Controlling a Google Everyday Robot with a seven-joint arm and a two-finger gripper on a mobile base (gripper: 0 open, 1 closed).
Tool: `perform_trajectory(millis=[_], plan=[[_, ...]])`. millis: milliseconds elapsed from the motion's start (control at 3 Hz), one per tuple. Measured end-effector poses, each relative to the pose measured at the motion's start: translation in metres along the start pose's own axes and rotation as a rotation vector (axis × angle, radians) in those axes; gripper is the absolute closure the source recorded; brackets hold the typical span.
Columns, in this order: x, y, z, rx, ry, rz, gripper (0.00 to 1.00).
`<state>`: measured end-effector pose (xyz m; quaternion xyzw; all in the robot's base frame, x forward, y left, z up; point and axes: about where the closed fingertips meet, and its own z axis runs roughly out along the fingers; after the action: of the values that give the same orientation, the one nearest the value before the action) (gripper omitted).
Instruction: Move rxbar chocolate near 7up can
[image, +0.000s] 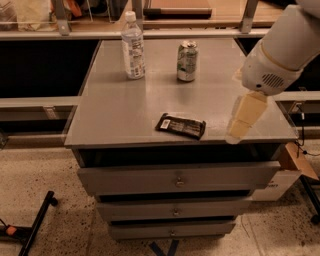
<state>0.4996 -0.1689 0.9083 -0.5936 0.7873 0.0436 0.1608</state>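
Note:
The rxbar chocolate (181, 125) is a flat black wrapper lying near the front edge of the grey cabinet top (115, 110), right of centre. The 7up can (187, 61) stands upright at the back of the top, well behind the bar. My gripper (244, 118) hangs pale and cream-coloured under the white arm (280, 55), over the right front part of the top. It is to the right of the bar, above the surface, and holds nothing that I can see.
A clear water bottle (133, 46) with a white cap stands left of the can. Below the top are three drawers (175, 177). A cardboard box (295, 162) sits on the floor at right, a black stand leg (35, 225) at left. A shelf rail runs behind.

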Motion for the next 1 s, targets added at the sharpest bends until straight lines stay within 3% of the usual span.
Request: perform_trajectory(millis=[667,1000], plan=[[-0.027,-0.009,0.050,-0.043,-0.148,0.049,0.00],[-0.039,-0.008,0.068,-0.043,-0.219,0.026,0.00]])
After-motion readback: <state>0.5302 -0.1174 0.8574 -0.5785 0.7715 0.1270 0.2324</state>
